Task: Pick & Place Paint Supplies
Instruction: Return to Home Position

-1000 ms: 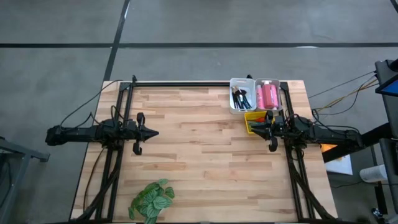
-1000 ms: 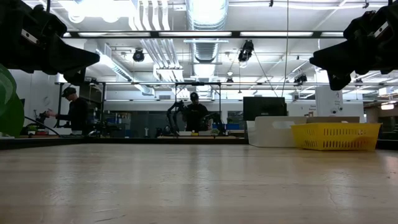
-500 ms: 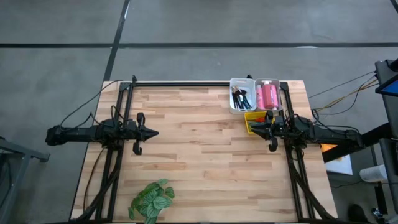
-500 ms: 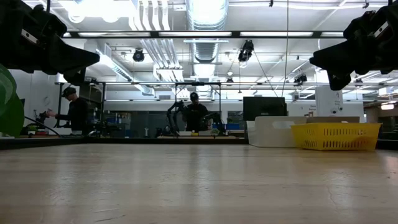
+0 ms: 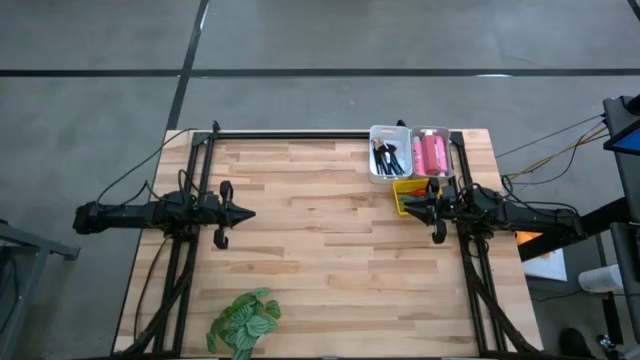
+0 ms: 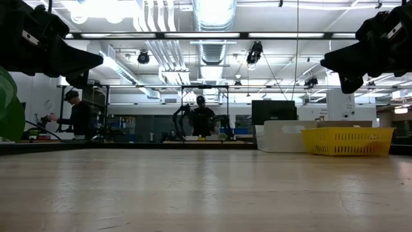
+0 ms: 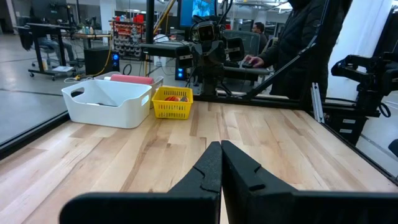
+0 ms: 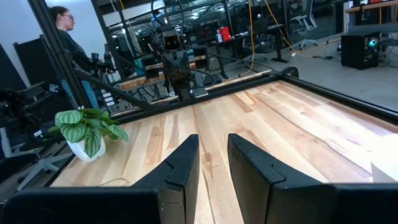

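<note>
Three pink tubes (image 5: 432, 153) lie in a white bin (image 5: 446, 135) at the table's far right. Dark- and blue-handled brushes (image 5: 387, 157) lie in a second white bin (image 5: 374, 135) beside it. Just nearer stands a yellow basket (image 5: 402, 189); red and orange scissor handles (image 7: 174, 98) show inside it. My right gripper (image 5: 405, 205) hovers level over the basket's near edge, open, nothing between its fingers (image 8: 213, 146). My left gripper (image 5: 248, 213) hovers level at the table's left, shut and empty (image 7: 221, 152).
A green leafy plant (image 5: 243, 320) in a white pot stands near the front left edge. Black frame rails (image 5: 300, 134) run along the far edge and both sides. Bare wood (image 5: 320, 230) lies between the two grippers. People stand in the room beyond.
</note>
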